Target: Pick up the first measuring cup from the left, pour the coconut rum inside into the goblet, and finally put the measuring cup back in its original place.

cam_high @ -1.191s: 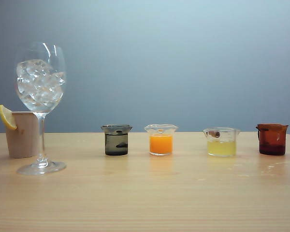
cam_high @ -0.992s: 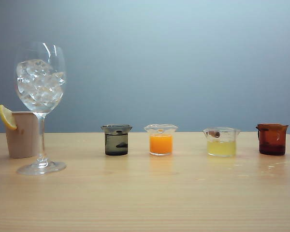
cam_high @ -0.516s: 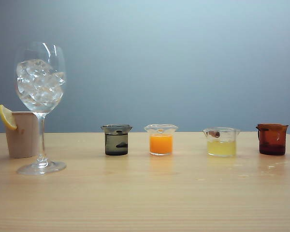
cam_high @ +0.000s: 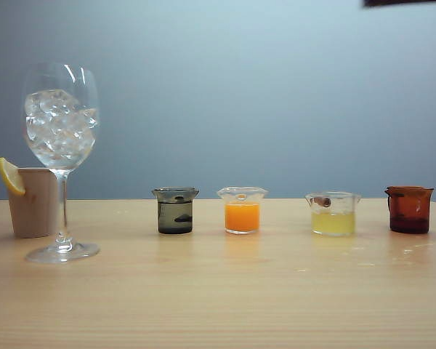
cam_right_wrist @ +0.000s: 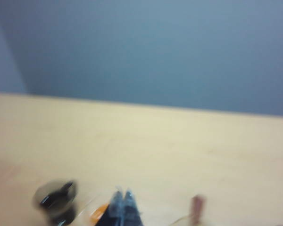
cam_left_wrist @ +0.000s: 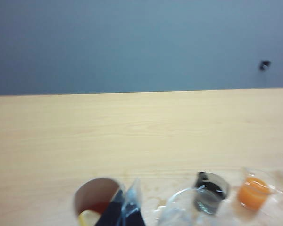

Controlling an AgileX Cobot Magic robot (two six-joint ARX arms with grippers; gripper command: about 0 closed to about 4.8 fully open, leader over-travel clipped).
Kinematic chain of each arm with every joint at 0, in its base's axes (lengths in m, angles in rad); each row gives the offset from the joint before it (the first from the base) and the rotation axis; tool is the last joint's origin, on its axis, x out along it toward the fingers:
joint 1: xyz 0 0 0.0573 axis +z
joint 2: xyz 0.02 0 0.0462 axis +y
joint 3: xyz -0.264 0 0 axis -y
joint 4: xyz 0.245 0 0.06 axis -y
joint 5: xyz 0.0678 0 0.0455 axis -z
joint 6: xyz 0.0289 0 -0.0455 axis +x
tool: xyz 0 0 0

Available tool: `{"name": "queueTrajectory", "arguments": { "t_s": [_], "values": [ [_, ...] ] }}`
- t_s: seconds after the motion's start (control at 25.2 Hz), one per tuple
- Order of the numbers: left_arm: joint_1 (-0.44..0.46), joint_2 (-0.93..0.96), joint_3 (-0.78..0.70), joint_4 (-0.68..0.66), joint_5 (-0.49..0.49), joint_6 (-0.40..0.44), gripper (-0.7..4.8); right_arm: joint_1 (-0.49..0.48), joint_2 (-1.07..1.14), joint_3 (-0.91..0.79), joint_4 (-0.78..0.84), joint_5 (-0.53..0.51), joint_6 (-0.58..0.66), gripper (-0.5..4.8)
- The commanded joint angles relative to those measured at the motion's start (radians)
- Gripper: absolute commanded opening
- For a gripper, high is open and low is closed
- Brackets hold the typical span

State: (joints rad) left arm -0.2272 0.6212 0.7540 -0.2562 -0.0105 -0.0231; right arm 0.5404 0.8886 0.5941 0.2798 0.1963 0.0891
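The first measuring cup, smoky grey-green, stands on the table at the left end of a row of small cups, with the coconut rum in its lower part. The goblet, full of ice, stands further left. My left gripper hangs shut and empty above the table, with the goblet's rim and the measuring cup below it to one side. My right gripper is shut and empty, blurred, with the measuring cup off to its side. Only my right gripper shows in the exterior view.
A beige cup with a lemon wedge stands behind the goblet. In the row after the grey-green cup come an orange-filled cup, a pale yellow one and an amber-brown one. A dark arm part shows at the top edge.
A dark piece has come into the top right corner of the exterior view. The cups and the goblet have not moved.
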Motion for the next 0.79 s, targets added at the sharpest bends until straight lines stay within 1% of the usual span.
{"name": "queueTrajectory", "arguments": {
  "t_s": [0.04, 0.08, 0.12, 0.16, 0.2, 0.24, 0.36, 0.4, 0.48, 0.56, 0.67, 0.79],
  "values": [
    [-0.034, 0.046, 0.077, -0.126, 0.003, 0.081, -0.05, 0.113, 0.117, 0.005, 0.095, 0.034, 0.061, -0.09],
    [-0.039, 0.052, 0.093, -0.157, 0.005, 0.084, -0.05, 0.169, 0.177, 0.005, 0.142, 0.087, 0.061, -0.09],
    [-0.041, 0.051, 0.097, -0.172, 0.016, 0.084, -0.05, 0.198, 0.216, 0.005, 0.173, 0.110, 0.061, -0.09],
    [-0.043, 0.050, 0.102, -0.209, 0.041, 0.083, -0.05, 0.241, 0.290, 0.005, 0.238, 0.120, 0.077, -0.09],
    [-0.045, 0.050, 0.103, -0.223, 0.054, 0.082, -0.05, 0.254, 0.324, 0.005, 0.270, 0.119, 0.081, -0.09],
    [-0.046, 0.050, 0.103, -0.243, 0.087, 0.081, -0.05, 0.284, 0.407, 0.006, 0.350, 0.124, 0.089, -0.09],
    [-0.046, 0.050, 0.103, -0.246, 0.109, 0.064, -0.05, 0.314, 0.588, 0.010, 0.514, 0.145, 0.099, -0.09],
    [-0.046, 0.050, 0.103, -0.246, 0.111, 0.063, -0.04, 0.315, 0.673, 0.011, 0.601, 0.134, 0.137, -0.09],
    [-0.046, 0.052, 0.101, -0.244, 0.142, 0.064, -0.03, 0.315, 0.778, 0.053, 0.615, 0.153, 0.183, -0.09],
    [-0.046, 0.051, 0.102, -0.244, 0.145, 0.064, -0.03, 0.321, 0.866, 0.119, 0.613, 0.174, 0.171, -0.09],
    [-0.045, 0.052, 0.102, -0.244, 0.143, 0.064, -0.03, 0.346, 0.981, 0.252, 0.569, 0.279, 0.169, -0.09],
    [-0.045, 0.052, 0.102, -0.244, 0.143, 0.064, -0.03, 0.373, 1.057, 0.323, 0.564, 0.333, 0.168, -0.09]
  ]
}}
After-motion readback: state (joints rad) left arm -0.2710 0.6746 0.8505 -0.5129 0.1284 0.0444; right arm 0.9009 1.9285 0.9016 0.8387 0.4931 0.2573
